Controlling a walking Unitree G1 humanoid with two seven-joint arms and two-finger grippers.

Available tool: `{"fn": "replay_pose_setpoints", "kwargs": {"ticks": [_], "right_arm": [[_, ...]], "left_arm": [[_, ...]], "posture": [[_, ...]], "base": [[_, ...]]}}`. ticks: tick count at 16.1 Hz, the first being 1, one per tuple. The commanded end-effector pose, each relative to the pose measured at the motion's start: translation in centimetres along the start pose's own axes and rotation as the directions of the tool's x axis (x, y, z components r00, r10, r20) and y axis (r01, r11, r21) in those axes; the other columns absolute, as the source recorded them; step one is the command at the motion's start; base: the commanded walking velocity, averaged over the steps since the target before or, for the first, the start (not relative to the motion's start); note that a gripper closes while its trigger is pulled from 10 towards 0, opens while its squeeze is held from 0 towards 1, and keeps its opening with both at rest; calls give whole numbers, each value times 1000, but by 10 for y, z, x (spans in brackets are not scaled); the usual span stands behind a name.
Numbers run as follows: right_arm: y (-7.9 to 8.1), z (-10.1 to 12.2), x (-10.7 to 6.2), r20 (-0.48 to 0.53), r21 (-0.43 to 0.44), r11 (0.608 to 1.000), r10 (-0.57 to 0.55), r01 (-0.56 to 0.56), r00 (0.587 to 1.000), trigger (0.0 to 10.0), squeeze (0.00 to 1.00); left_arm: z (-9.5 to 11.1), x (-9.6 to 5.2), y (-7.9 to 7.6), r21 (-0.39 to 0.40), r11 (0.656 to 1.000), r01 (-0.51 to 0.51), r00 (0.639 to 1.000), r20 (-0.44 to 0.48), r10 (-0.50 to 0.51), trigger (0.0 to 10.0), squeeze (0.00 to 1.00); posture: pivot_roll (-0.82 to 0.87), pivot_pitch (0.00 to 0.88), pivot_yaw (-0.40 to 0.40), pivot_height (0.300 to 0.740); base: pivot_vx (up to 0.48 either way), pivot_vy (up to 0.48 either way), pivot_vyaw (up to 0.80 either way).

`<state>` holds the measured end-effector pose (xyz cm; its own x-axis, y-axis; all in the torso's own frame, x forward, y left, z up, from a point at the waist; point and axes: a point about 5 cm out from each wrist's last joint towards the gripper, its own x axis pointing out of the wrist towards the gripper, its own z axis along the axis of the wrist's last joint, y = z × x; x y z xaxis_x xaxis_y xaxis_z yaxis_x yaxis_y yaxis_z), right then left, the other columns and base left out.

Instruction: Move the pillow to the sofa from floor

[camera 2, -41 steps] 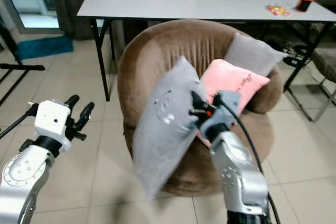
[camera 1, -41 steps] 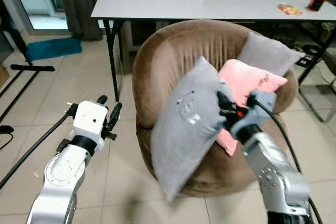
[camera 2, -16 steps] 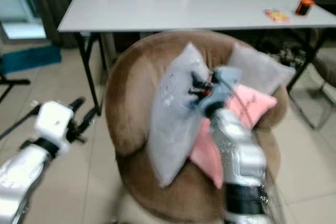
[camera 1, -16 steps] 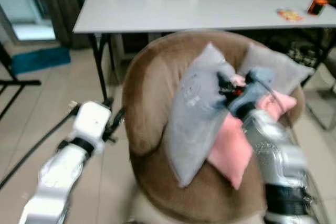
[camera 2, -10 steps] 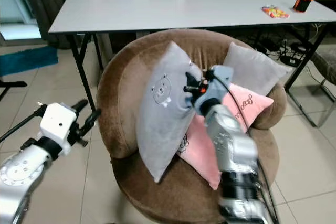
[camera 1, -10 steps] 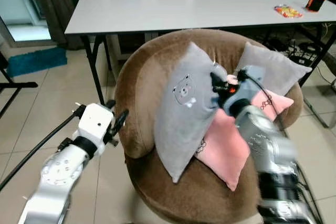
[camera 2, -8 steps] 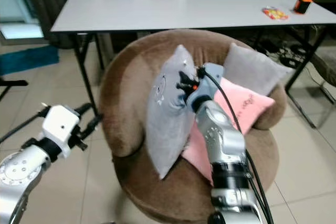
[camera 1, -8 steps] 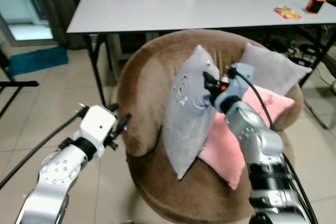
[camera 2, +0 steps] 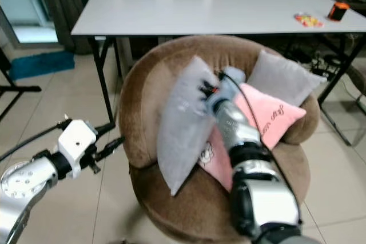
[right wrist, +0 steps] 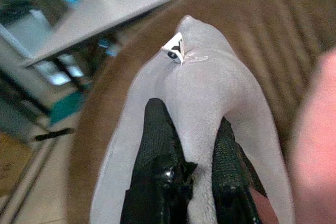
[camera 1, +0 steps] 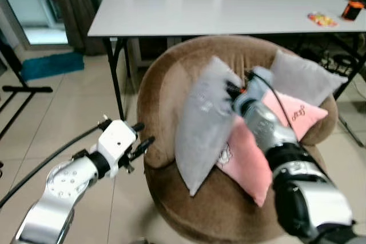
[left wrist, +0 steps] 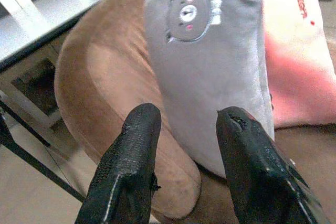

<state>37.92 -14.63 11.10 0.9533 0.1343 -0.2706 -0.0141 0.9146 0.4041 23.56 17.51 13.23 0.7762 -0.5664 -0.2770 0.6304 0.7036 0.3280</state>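
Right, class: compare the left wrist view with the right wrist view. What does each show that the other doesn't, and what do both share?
Left wrist view alone: the bear face print on the grey pillow and the open left gripper, touching nothing. Right wrist view alone: the right gripper pinching the pillow's edge, and a white tag at its corner. Both: the grey pillow, the pink pillow, the brown sofa and the grey table.

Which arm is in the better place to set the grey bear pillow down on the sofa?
Right. The right claw already pinches the grey bear pillow over the sofa. The left claw is open, outside the sofa's edge.
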Motion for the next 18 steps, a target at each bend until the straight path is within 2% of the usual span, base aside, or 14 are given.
{"fn": "replay_pose_setpoints", "kwargs": {"ticks": [1, 2, 3, 4, 5, 6, 7, 9, 12, 14, 15, 16, 17, 18], "right_arm": [[-14, -2, 0, -26, -8, 995, -96, 96, 995, 10000, 0], [-35, -13, -5, -93, -9, 978, -208, 208, 974, 10000, 0], [-49, -20, -10, -129, -11, 962, -270, 271, 954, 10000, 0], [-63, -23, -15, -140, -60, 945, -326, 321, 935, 10000, 129], [-74, -22, -19, -127, -99, 939, -341, 331, 931, 10000, 1000], [-82, -16, -22, -96, -32, 940, -340, 338, 936, 10000, 1000], [-86, -14, -23, -89, -18, 938, -347, 347, 934, 10000, 1000], [-106, 5, -30, -51, 79, 918, -386, 389, 921, 10000, 1000], [-124, 24, -39, 20, 82, 921, -383, 380, 924, 10000, 1000], [-142, 35, -51, 54, 51, 921, -389, 386, 920, 10000, 1000], [-144, 38, -53, 75, 58, 935, -354, 351, 932, 10000, 0], [-143, 40, -54, 90, 70, 944, -327, 322, 941, 10000, 0], [-137, 43, -59, 160, -4, 958, -282, 287, 946, 10000, 0], [-120, 40, -69, 229, -157, 954, -215, 254, 949, 10000, 0]], "left_arm": [[1, 4, -3, -12, 998, 54, 999, -2, -54, 10000, 0], [1, 6, -6, -36, 996, 81, 997, 6, -81, 10000, 0], [1, 8, -7, -59, 994, 95, 995, 16, -94, 10000, 0], [0, 10, -9, -79, 991, 106, 994, 26, -104, 10000, 0], [-1, 11, -10, -93, 990, 111, 994, 30, -108, 10000, 0], [-1, 12, -10, -96, 989, 108, 994, 32, -106, 10000, 0], [-1, 12, -11, -98, 989, 107, 994, 34, -104, 10000, 0], [-1, 14, -12, -119, 989, 92, 995, 54, -86, 10000, 0], [-4, 14, -12, -142, 989, 52, 997, 56, -44, 10000, 0], [-6, 11, -10, -162, 986, -26, 998, 51, 35, 10000, 0], [-7, 9, -8, -172, 982, -82, 994, 56, 93, 10000, 0], [-7, 8, -7, -178, 978, -109, 991, 55, 121, 10000, 0], [-9, 4, -1, -169, 963, -209, 976, 33, 217, 10000, 0], [-9, 0, 6, -166, 934, -318, 946, 16, 325, 10000, 0]], "posture": [[44, 0, -18, 740], [45, 0, -19, 740], [45, 0, -21, 740], [47, 0, -26, 740], [45, 0, -29, 740], [42, 0, -33, 740], [40, 0, -33, 740], [33, 0, -37, 740], [5, 0, -33, 740], [-9, 0, -31, 740], [-21, 0, -25, 740], [-23, 0, -24, 740], [-28, 0, -21, 740], [-37, 0, -17, 740]], "base": [[0, 0, 0], [0, 0, 0], [0, 0, 0], [0, 0, 0], [0, 0, 0], [0, 0, 0], [0, 0, 0], [0, 0, 0], [0, 0, 0], [0, 0, 0], [0, 0, 0], [0, 0, 0], [0, 0, 0], [0, 0, 0]]}}
